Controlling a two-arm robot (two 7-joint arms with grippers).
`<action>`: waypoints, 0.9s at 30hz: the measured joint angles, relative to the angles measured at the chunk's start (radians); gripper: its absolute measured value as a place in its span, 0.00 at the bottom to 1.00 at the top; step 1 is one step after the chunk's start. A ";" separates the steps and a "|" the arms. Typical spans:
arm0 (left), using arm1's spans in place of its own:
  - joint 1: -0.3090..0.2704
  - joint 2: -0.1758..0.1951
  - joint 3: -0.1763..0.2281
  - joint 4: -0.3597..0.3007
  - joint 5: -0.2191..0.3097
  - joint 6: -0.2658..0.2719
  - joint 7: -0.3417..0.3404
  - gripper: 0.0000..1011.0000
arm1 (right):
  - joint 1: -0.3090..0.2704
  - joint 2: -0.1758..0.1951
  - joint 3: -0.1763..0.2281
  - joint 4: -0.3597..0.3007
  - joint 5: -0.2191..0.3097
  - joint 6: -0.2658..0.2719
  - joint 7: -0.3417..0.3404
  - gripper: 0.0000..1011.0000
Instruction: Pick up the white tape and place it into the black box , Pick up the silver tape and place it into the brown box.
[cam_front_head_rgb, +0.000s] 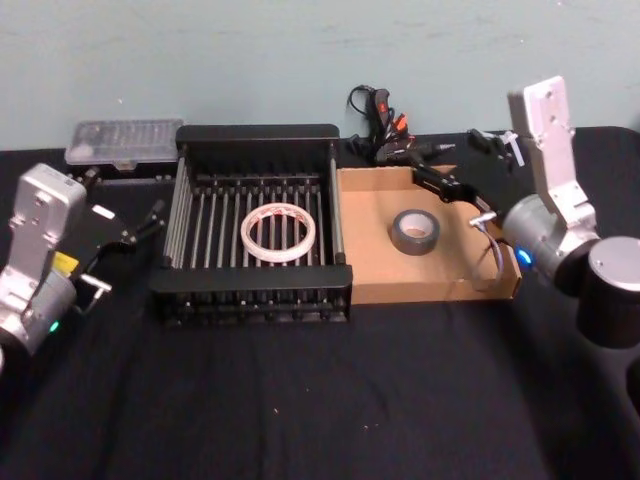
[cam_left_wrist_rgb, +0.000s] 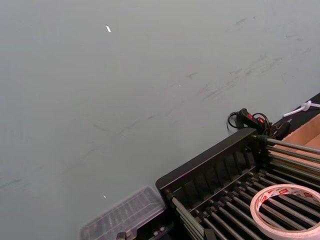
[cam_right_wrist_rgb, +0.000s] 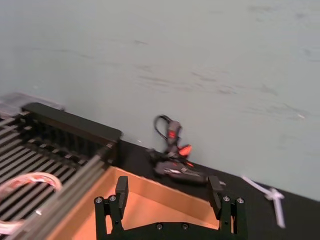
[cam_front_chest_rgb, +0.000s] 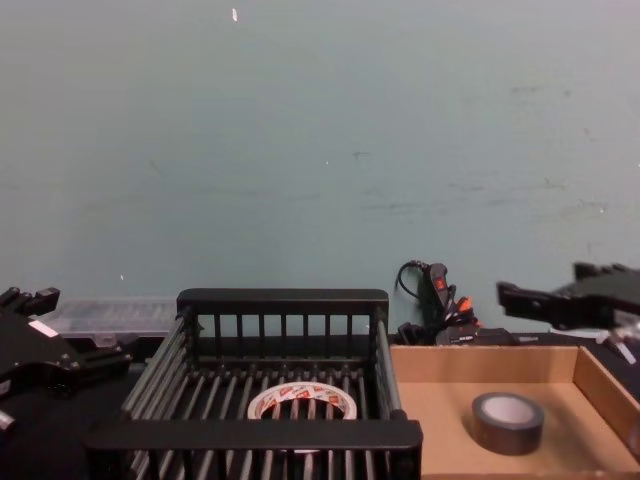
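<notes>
Head view: white tape (cam_front_head_rgb: 278, 232) lay flat in the black box (cam_front_head_rgb: 250, 291), silver tape (cam_front_head_rgb: 414, 231) in the brown box (cam_front_head_rgb: 430, 288) at its 3 o'clock, my left gripper (cam_front_head_rgb: 143, 225) at the black box's 9 o'clock, whether spread I couldn't tell, my right gripper (cam_front_head_rgb: 462, 194) spread and empty over the brown box's 1 o'clock corner, right wrist view: my fingers (cam_right_wrist_rgb: 121, 189) stood wide apart, holding nothing, chest view: both tapes sat low in their boxes.

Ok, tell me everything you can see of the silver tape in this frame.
The silver tape is a small, thick roll of dull grey tape with a paler inner core. It lies flat, hole upward, on the plain floor of the brown box, roughly mid-floor and clear of the walls. Nothing grips it; the right gripper hovers open beyond it over the box's far right corner.
</notes>
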 joint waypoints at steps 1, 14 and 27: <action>0.000 0.000 0.000 0.000 0.000 0.000 0.000 0.99 | -0.005 0.000 0.005 0.000 -0.002 -0.003 -0.005 0.99; 0.000 0.000 0.000 0.000 0.000 0.000 0.000 0.99 | -0.081 -0.017 0.053 0.009 -0.065 -0.101 -0.076 0.99; 0.000 0.000 0.000 0.000 0.000 0.000 0.000 0.99 | -0.092 -0.034 0.065 0.028 -0.090 -0.117 -0.082 0.99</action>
